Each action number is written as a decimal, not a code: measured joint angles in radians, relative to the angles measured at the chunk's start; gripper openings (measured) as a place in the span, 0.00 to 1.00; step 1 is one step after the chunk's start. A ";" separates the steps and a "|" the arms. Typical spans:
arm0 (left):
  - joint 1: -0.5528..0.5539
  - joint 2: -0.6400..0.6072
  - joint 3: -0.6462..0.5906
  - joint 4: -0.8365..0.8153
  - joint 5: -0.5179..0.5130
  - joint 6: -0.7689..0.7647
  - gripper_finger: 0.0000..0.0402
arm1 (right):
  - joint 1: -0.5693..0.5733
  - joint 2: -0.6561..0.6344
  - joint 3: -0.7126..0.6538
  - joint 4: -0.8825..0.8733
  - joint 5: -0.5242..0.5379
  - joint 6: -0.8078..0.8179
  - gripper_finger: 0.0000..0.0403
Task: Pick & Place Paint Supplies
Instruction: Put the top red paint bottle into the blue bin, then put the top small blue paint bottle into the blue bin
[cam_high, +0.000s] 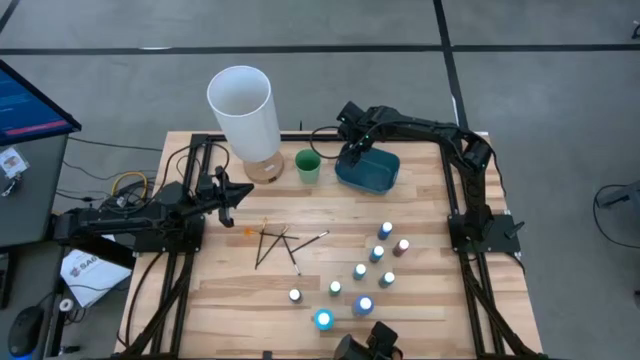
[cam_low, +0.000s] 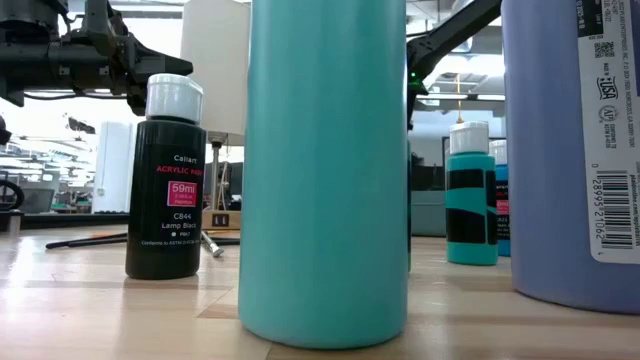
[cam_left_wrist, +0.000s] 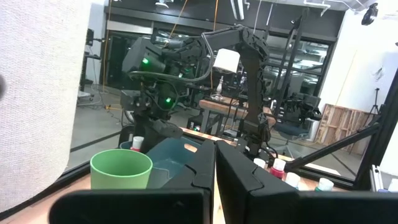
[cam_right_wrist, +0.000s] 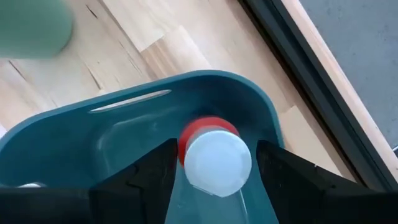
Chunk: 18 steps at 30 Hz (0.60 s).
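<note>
Inside the blue tray (cam_right_wrist: 261, 118) near the table's far edge, the right gripper (cam_right_wrist: 214, 165) stands open around a red paint bottle (cam_right_wrist: 214, 155). Lifting crookedly could snag the cap and tip it. The left gripper (cam_left_wrist: 214, 180) waits closed.

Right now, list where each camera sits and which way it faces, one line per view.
High: overhead, straight down on the table; both arms show.
Low: at tabletop height, level across paint bottles; arms show above.
Left wrist: behind the shut left gripper, facing the green cup and the right arm.
Right wrist: above the blue tray, looking down between the open right gripper at a red bottle.
Shared: the wrist and high views all show the tray.
</note>
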<state>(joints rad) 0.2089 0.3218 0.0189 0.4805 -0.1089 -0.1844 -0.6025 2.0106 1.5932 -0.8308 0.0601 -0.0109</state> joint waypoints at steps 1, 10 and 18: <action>0.000 0.000 0.000 0.000 0.000 0.000 0.01 | 0.000 0.000 0.000 0.001 0.000 0.000 0.54; 0.000 0.000 0.000 0.000 -0.004 0.000 0.01 | 0.006 -0.001 0.023 -0.014 -0.003 -0.016 0.58; 0.000 0.000 0.000 0.000 -0.003 0.000 0.01 | 0.004 -0.003 0.144 -0.114 0.000 -0.024 0.58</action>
<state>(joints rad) 0.2089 0.3215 0.0189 0.4805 -0.1123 -0.1844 -0.5987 2.0075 1.7368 -0.9449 0.0603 -0.0348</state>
